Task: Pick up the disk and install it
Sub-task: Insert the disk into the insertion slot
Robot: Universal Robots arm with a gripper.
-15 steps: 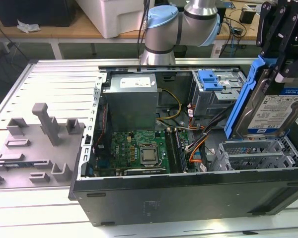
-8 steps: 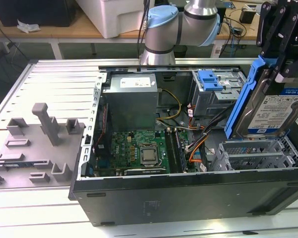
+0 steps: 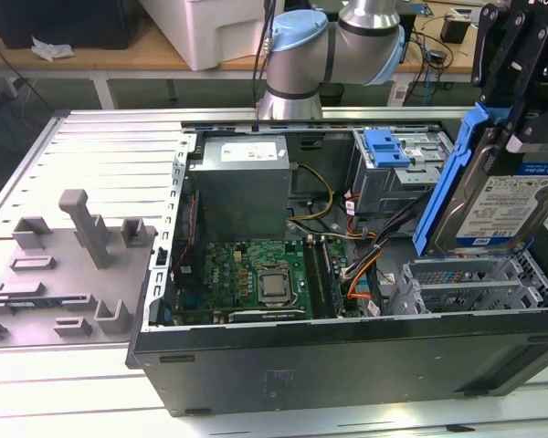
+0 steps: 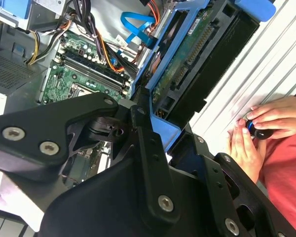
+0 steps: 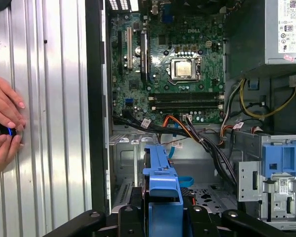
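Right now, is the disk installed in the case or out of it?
Out. The disk hangs tilted above the bay, gripped in the jaws, not seated.

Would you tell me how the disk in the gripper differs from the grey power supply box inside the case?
The disk is thin and tilted on edge, held above the case by the gripper; the power supply box is bulky and sits level inside it. The disk has a blue frame; the box is plain grey. Both carry a pale label.
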